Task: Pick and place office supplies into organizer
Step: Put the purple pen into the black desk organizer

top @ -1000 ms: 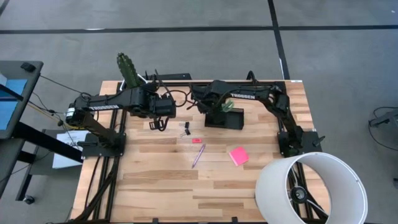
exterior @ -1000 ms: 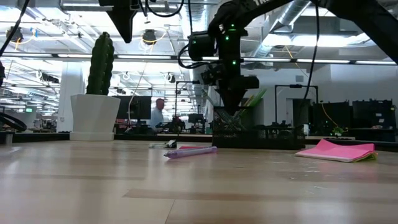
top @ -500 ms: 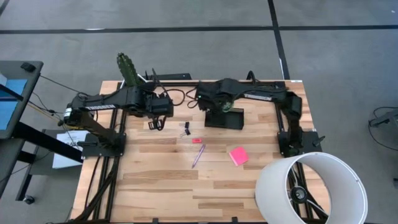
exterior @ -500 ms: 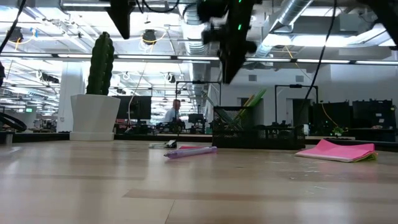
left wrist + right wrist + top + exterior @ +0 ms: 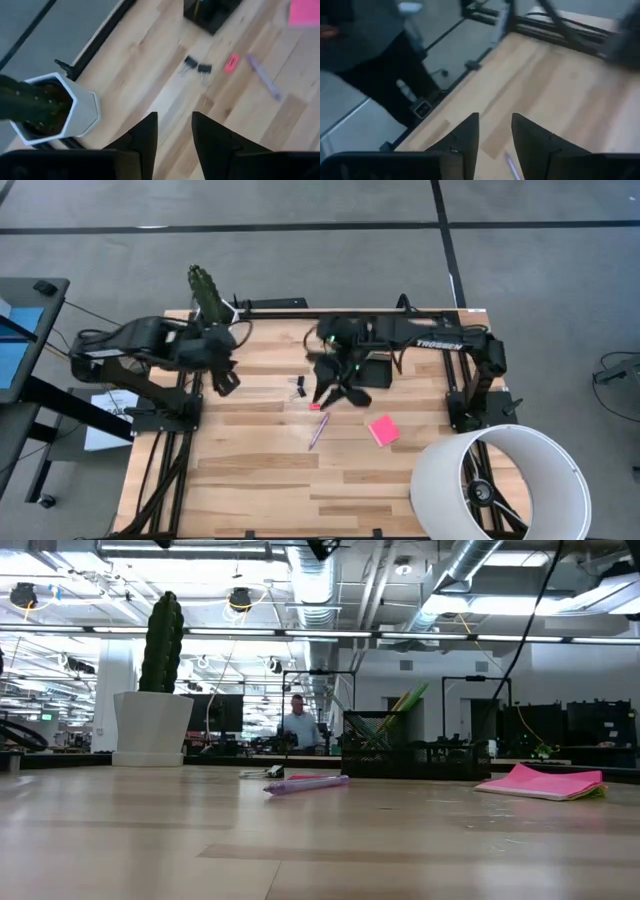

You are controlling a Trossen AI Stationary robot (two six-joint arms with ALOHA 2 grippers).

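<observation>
My right gripper (image 5: 335, 392) hangs open above the table, just near-left of the black organizer (image 5: 372, 372), which its arm partly covers. Green and yellow pens (image 5: 405, 700) stand slanted in the organizer (image 5: 415, 757). Flat on the wood lie two black binder clips (image 5: 298, 388), a pink eraser (image 5: 315, 406), a purple pen (image 5: 319, 430) and the pink sticky pad (image 5: 383, 430). My left gripper (image 5: 227, 379) is open, drawn back at the left side near the cactus (image 5: 206, 290). In its wrist view I see the clips (image 5: 197, 65), eraser (image 5: 231, 62) and pen (image 5: 263, 76). The scissors are hidden.
A white hexagonal cactus pot (image 5: 52, 112) stands at the far left corner. A large white lampshade (image 5: 498, 483) overhangs the near right corner. Bare wood lies along the near half of the table (image 5: 250, 480). A person (image 5: 297, 728) shows in the room beyond.
My right gripper has risen from the organizer, left the low view at the top, and swung toward the near-left, over the clips and eraser. My left arm has drawn back toward the table's left edge. The loose items have stayed put.
</observation>
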